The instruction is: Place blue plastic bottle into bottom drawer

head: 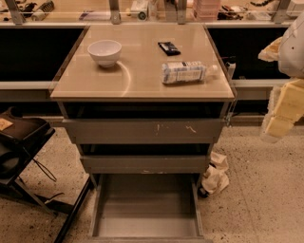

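Bottom drawer: lowest of three in a grey metal cabinet, pulled well out toward the camera. Wide shallow tray, plain grey floor exposed from side wall to side wall.

Middle drawer: grey front with a dark gap above it. Contents hidden.

Top drawer: grey front, scuffed with pale marks right of centre, dark gap above. Contents hidden.

Cabinet top: glossy tan surface bearing three items.
- White bowl: upright, rear left. Inside plain white as far as visible.
- Small black packet: flat, rear, right of centre, well apart from the bowl.
- Blue plastic bottle: lying on its side near the right edge, cap end pointing right, pale blue-and-white label uppermost. Just in front of the packet, not touching it. Outside every drawer.

Arm: at the right edge of the view, pale yellowish segments below a white housing, hanging beside the cabinet above the height of its top.

Gripper: lowest pale end of that arm, beside the cabinet top's right front corner, off the cabinet, well apart from the bottle. Holding nothing visible. Apart or together: apart.

Surroundings: crumpled pale cloth on the speckled floor by the cabinet's right foot. Black frame at left. Cluttered shelf behind.
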### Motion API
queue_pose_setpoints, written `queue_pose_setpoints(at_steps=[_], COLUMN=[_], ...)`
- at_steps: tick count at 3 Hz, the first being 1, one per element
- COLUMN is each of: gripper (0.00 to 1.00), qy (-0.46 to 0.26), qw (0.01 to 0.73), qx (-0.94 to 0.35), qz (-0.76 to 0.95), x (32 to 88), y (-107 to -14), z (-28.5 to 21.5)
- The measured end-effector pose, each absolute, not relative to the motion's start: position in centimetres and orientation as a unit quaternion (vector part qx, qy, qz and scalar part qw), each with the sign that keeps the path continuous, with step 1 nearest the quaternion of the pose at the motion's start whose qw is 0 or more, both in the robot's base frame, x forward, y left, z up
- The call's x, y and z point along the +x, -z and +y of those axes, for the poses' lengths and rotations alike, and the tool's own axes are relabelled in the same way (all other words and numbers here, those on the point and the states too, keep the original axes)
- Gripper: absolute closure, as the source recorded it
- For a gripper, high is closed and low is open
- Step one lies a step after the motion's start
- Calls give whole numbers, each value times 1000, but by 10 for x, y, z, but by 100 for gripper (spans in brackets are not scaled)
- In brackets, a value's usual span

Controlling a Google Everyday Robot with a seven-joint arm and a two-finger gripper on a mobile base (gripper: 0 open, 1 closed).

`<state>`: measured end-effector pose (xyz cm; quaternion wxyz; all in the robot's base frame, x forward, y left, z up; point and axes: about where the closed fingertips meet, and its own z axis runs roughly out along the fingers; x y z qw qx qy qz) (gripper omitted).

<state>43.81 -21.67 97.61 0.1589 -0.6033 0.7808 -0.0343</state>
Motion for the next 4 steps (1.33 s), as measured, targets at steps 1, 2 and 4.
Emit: queue_pose_setpoints(at_steps=[1,2,4], gripper=[0,0,0], qy=[34,33,-9], qw=[159,164,155], qx=[-603,-611,-640], qz=[781,774,752], x=[438,469,603], y=[-976,-978,-948], z=[-217,-214,-175])
